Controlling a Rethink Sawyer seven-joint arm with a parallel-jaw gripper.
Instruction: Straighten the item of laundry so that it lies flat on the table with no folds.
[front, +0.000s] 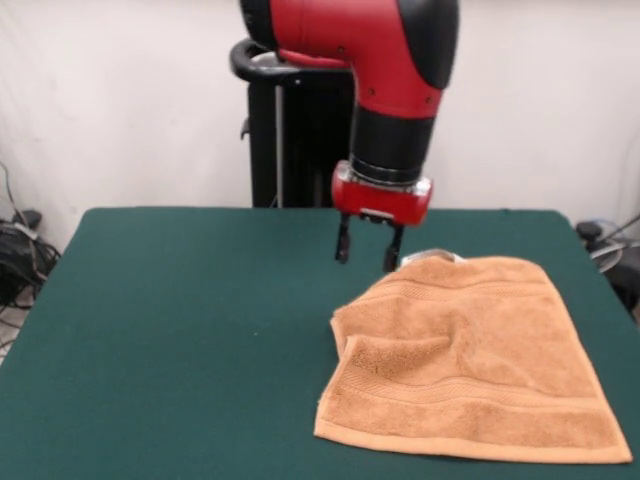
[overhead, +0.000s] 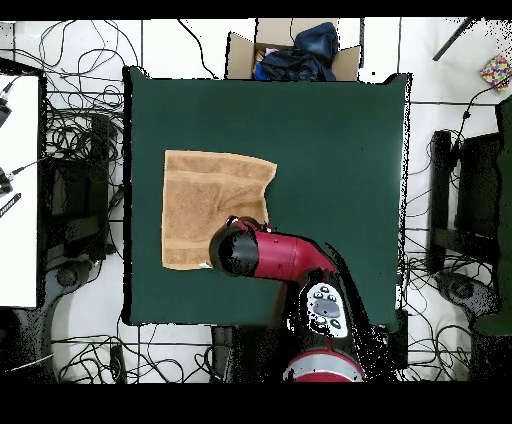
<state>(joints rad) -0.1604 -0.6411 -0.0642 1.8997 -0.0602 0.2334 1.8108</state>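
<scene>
Just beside the gripper (front: 367, 250), the towel's (front: 470, 360) far corner

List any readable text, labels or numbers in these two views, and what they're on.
None readable.
Towel: a small white tag at its far edge, too small to show any print.
Robot arm: grey buttons near its base, no legible markings.
Cardboard box beyond the table: no print visible.

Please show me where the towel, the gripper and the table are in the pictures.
towel (front: 470, 365): front view, middle of the orange-tan cloth.
gripper (front: 368, 252): front view, between its two dark fingertips, which stand apart.
table (overhead: 330, 150): overhead view, bare green top beside the towel.
</scene>
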